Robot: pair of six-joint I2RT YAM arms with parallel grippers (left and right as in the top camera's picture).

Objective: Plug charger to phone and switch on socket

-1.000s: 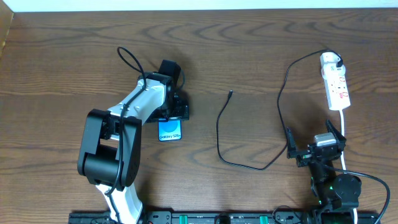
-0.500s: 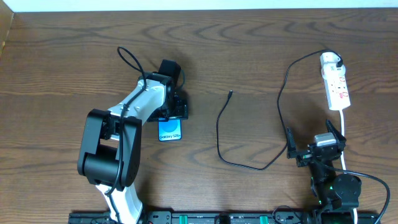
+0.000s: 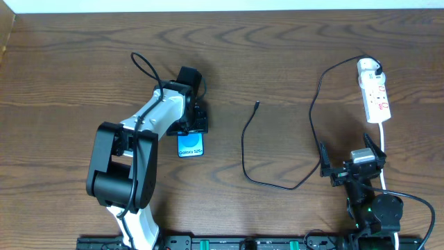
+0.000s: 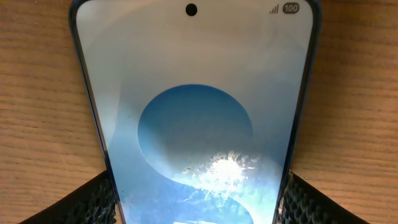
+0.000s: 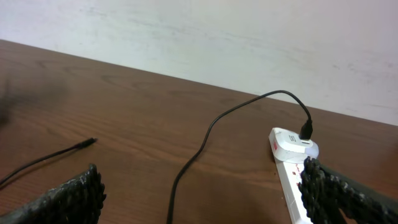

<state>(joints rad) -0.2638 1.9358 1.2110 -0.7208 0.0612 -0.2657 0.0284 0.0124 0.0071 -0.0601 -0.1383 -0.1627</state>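
The phone (image 3: 190, 145) lies flat on the table with its blue screen lit; it fills the left wrist view (image 4: 193, 112). My left gripper (image 3: 194, 123) is over its far end, with a finger pressed against each long edge (image 4: 196, 208). The charger cable (image 3: 244, 149) loops across the table. Its black connector tip (image 3: 257, 104) lies free on the wood and also shows in the right wrist view (image 5: 92, 142). Its white plug (image 3: 370, 66) sits in the socket strip (image 3: 377, 97) at the right. My right gripper (image 3: 352, 165) is open and empty, near the strip (image 5: 291, 171).
The strip's white cord (image 3: 383, 149) runs down past my right gripper. The table's far edge meets a white wall (image 5: 249, 37). The left arm's own cable (image 3: 144, 66) loops behind it.
The phone and my left gripper have shifted very slightly to the right. The right arm, cable and strip have not moved.
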